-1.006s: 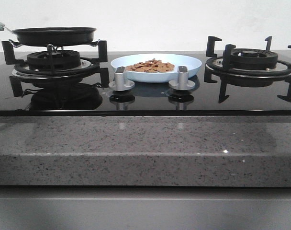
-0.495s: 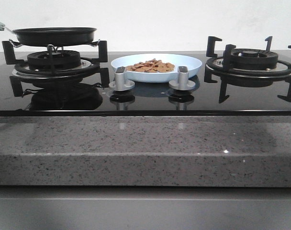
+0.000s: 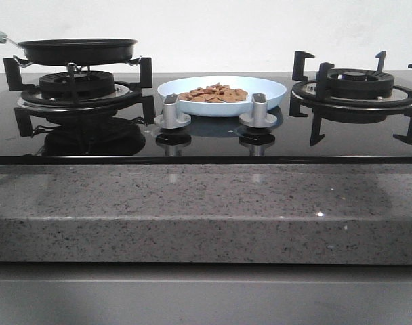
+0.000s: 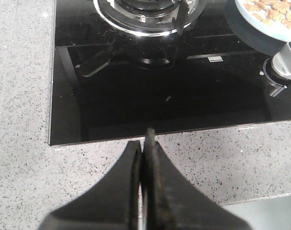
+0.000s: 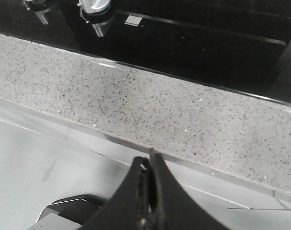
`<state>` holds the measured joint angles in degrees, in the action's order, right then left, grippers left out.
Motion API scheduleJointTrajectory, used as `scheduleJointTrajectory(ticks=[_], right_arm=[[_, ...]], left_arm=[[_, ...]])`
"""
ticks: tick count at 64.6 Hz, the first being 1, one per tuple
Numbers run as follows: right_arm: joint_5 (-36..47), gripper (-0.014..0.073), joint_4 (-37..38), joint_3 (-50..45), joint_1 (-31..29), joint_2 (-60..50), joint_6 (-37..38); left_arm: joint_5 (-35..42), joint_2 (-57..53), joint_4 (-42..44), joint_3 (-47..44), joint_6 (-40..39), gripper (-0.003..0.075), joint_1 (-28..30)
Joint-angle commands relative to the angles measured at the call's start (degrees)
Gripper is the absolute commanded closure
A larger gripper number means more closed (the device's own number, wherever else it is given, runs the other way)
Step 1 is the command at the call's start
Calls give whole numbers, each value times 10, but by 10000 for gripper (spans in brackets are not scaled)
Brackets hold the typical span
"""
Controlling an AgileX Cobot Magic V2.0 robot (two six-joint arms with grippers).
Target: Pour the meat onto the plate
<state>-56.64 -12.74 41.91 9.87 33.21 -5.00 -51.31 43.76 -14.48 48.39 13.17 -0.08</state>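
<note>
Over the speckled counter (image 3: pixel 206 203), both grippers pressed closed and empty.
Left gripper (image 4: pixel 144 143) and right gripper (image 5: pixel 149 160) hang above the stone edge; beyond, behind two knobs (image 3: pixel 172 112), the meat (image 3: pixel 213 93) sits in the plate (image 3: pixel 270 95) between the burners; no readable writing.

Plate (image 3: pixel 274 95) on black glass hob (image 3: pixel 206 139)

Kitchen setting before me: glass hob set in a stone counter against a plain wall.

Ahead of me a bare white wall (image 3: pixel 213 27) backs a glossy black glass cooktop (image 3: pixel 206 139) carrying two black burner grates (image 3: pixel 355 84) and two silver knobs (image 3: pixel 172 112). A grey speckled stone counter (image 3: pixel 206 210) fronts it, catching small glints of light.
</note>
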Motion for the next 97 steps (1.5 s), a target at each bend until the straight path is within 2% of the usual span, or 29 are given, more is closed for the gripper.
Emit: scheduleJointTrajectory(ticks=[1, 7, 10, 30, 35, 42, 47, 61, 67, 70, 81, 97], right_arm=[[31, 662, -8, 12, -4, 0, -1], [30, 662, -8, 12, -4, 0, -1], [30, 662, -8, 12, -4, 0, -1], [30, 662, -8, 12, -4, 0, -1], [30, 662, -8, 12, -4, 0, -1], [30, 662, -8, 12, -4, 0, -1], [30, 662, -8, 12, -4, 0, -1], [30, 662, -8, 12, -4, 0, -1], [31, 662, -8, 12, -4, 0, -1], [28, 662, -8, 12, -4, -1, -1], [29, 662, -8, 12, -4, -1, -1], [29, 662, -8, 12, -4, -1, -1]], left_arm=[[40, -3, -12, 15, -7, 741, -4], [47, -33, -13, 7, -3, 741, -4], [68, -54, 18, -3, 22, 741, -4], [179, -276, 19, -162, 4, 741, -4], [223, -311, 27, -215, -40, 741, -4], [252, -353, 115, -272, -165, 741, -5], [276, -376, 152, -311, -212, 741, -5], [443, -428, 152, -437, -212, 741, -4], [551, -452, 134, -494, -212, 741, -4], [522, -450, 132, -485, -211, 741, -4], [577, -451, 127, -489, -176, 741, -4], [564, -451, 126, -489, -173, 741, -4]])
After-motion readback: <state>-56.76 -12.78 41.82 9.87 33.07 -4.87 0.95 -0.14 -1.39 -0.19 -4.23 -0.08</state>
